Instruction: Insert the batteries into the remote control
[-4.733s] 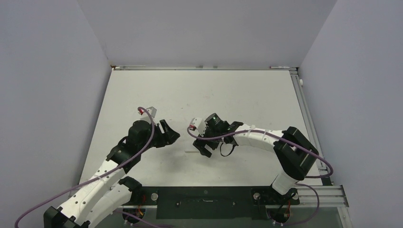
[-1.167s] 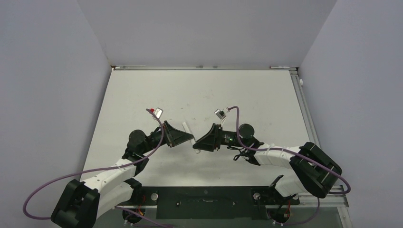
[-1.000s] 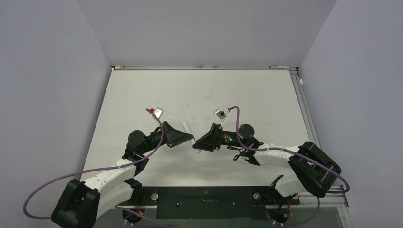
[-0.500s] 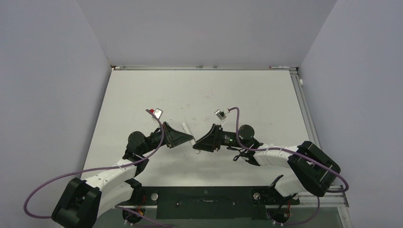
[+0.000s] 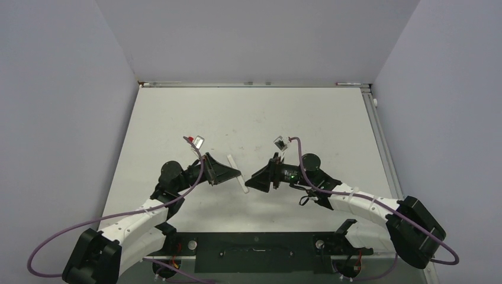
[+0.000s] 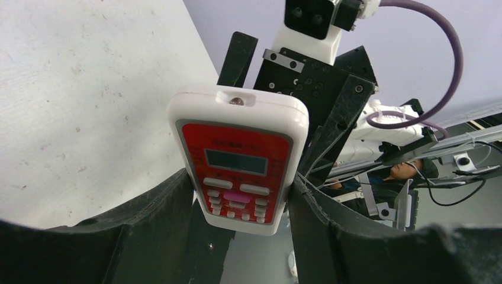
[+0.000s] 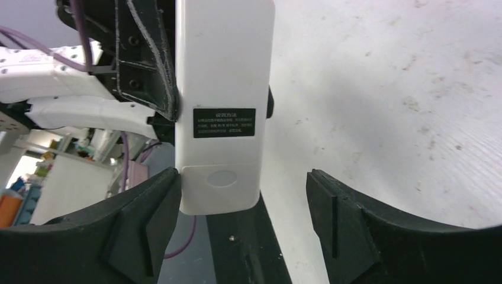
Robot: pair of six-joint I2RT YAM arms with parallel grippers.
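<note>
table [image 5: 248, 112], mid-area. the remote control [image 6: 240, 160] is held clear of the surface, its lower end clamped in the left gripper [image 5: 232, 176], red keypad turned to the left wrist. the right gripper [image 5: 251, 182], set against the handset half a second ago, has been spread wide and drawn slightly back; one finger [image 7: 155, 201] lies just beside the white back. the handset is judged freed for loading; its back cover [image 7: 220, 189] is still on and no batteries are visible.

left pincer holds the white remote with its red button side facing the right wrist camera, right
No. The left pincer holds the small white rectangular remote control, but its red button side faces the left wrist camera; the right wrist view shows its plain white back.
</note>
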